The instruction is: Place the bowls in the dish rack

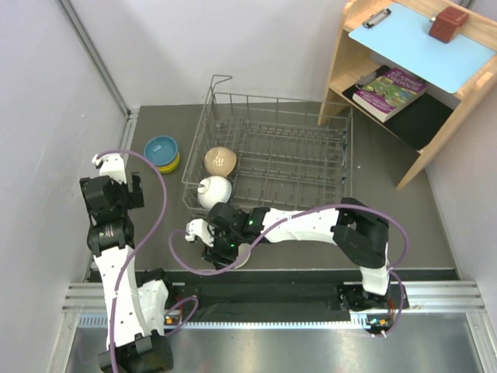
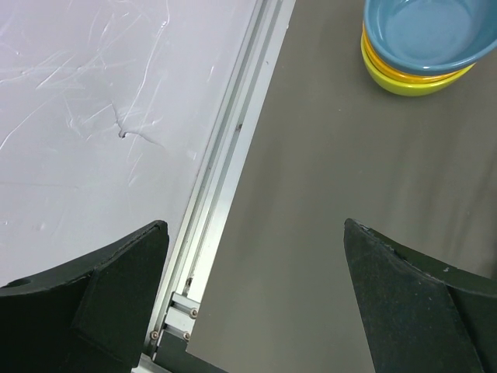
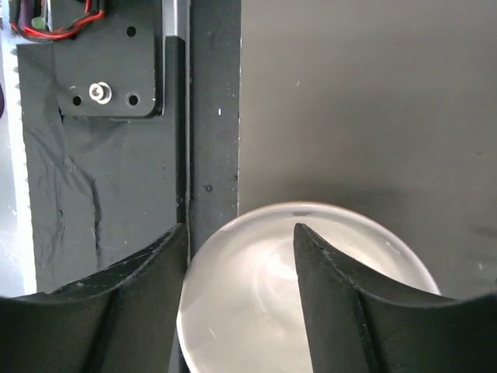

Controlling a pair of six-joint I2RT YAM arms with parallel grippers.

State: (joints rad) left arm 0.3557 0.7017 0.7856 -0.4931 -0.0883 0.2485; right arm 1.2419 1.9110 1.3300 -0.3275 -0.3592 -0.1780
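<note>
Dark surface, near edge: right tool, half open, straddles rim of pale bowl for transfer to rack; left tool fully open, idle.

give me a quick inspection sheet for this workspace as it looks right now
surface: dark grey table
job's things: dish rack holds a beige bowl and a white bowl at its near left end; blue bowl stacked on orange bowl and yellow-green bowl, left of the rack; pale bowl on the table near the arm bases
clutter: book, clipboard and brown block on the wooden shelf
grippers: left gripper open, empty; right gripper open, astride the pale bowl's rim
cables: purple cable looped along each arm; red and black wires at the base
surroundings: white walls
</note>
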